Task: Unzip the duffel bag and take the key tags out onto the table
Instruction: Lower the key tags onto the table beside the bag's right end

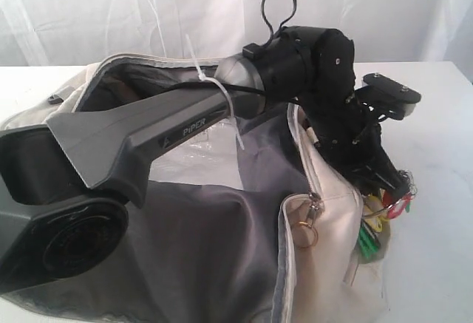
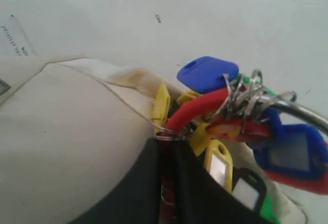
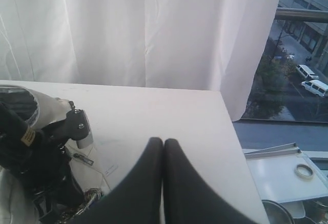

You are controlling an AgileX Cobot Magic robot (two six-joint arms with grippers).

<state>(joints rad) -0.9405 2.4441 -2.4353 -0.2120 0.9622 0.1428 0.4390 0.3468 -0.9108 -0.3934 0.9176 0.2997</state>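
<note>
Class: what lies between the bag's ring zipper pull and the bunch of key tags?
Only cream fabric of the duffel bag, between zipper pull and key tags; the exterior view shows it.

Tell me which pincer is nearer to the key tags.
Left. The left pincer is clamped on the key tags beside the duffel bag; the right pincer is shut over the table, well apart from them.

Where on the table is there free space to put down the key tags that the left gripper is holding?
Free: the bare table on the exterior view's right, beyond the duffel bag and directly beside the key tags in the left gripper. Crowded: the bag's open mouth, filled by the left arm.
</note>
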